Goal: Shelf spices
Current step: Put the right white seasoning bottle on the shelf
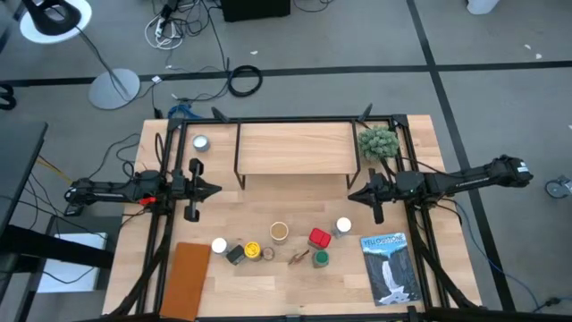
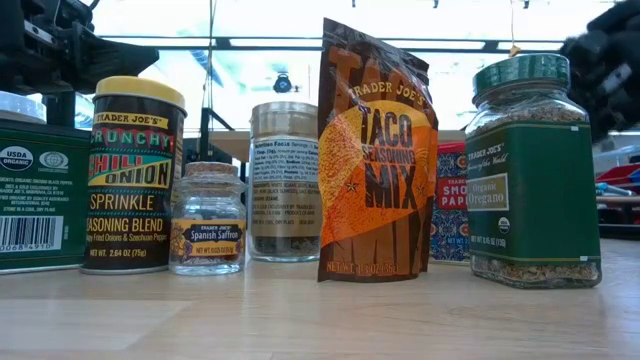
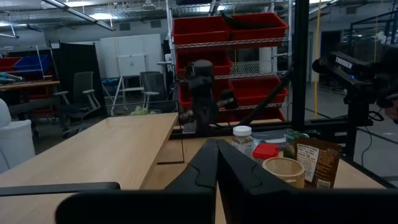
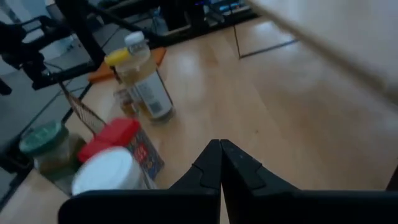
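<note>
While unheld, spices between, nearer than both grippers

Shelf at table's back, spices clustered before it, book to their right

Brown-and-orange taco packet, green-capped oregano jar, yellow-lidded chili onion tin, blue-and-white book.

Even overhead light, bright backlit windows low, right wrist view blurred
</note>
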`<state>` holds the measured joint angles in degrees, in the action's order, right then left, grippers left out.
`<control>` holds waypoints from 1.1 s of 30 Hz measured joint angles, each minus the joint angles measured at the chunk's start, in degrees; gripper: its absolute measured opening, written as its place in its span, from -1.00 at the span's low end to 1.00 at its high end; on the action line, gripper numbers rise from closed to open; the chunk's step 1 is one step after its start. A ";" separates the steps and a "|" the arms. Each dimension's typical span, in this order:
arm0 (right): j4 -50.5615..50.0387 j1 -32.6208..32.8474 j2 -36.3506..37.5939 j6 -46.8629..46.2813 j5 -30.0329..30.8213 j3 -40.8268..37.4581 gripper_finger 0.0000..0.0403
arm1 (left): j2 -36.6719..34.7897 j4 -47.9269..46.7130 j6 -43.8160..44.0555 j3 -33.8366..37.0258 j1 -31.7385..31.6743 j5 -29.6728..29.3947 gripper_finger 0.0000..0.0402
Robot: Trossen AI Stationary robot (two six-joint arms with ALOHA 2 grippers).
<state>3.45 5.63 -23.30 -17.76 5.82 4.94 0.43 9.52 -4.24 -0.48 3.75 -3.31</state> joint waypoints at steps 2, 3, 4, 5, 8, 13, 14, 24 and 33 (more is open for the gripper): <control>-5.22 0.02 0.16 1.20 0.03 3.84 -0.99 | -0.01 0.02 0.01 0.00 0.00 0.00 -0.94; -8.65 0.02 0.14 1.72 0.38 6.07 -0.99 | -0.01 0.02 0.00 0.00 0.00 0.00 -0.94; -12.91 0.02 0.12 2.11 0.90 8.61 -0.99 | -0.02 0.01 0.01 0.00 0.00 0.00 -0.94; -17.52 0.04 0.04 2.37 1.68 11.27 -0.99 | -0.02 0.02 -0.01 -0.01 0.00 0.00 -0.94; -32.55 0.29 -0.31 2.40 4.35 19.73 -0.99 | 0.00 0.02 0.00 -0.01 0.00 0.00 -0.94; -44.90 3.21 -2.13 0.67 7.95 31.25 -1.00 | -0.01 0.00 0.01 0.01 0.00 0.00 -0.94; -46.08 4.14 -2.87 0.66 8.45 33.37 -1.00 | -0.02 0.02 0.01 -0.01 0.00 0.00 -0.94; -61.99 12.24 -21.07 0.89 12.78 53.95 -1.00 | -0.02 0.00 -0.01 -0.01 0.00 0.00 -0.94; -74.74 16.52 -41.57 8.75 12.47 69.88 -0.90 | 0.00 0.00 0.01 -0.01 0.00 0.00 -0.94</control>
<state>-71.29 22.15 -64.87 -9.01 18.29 74.82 0.42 9.52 -4.23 -0.49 3.75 -3.31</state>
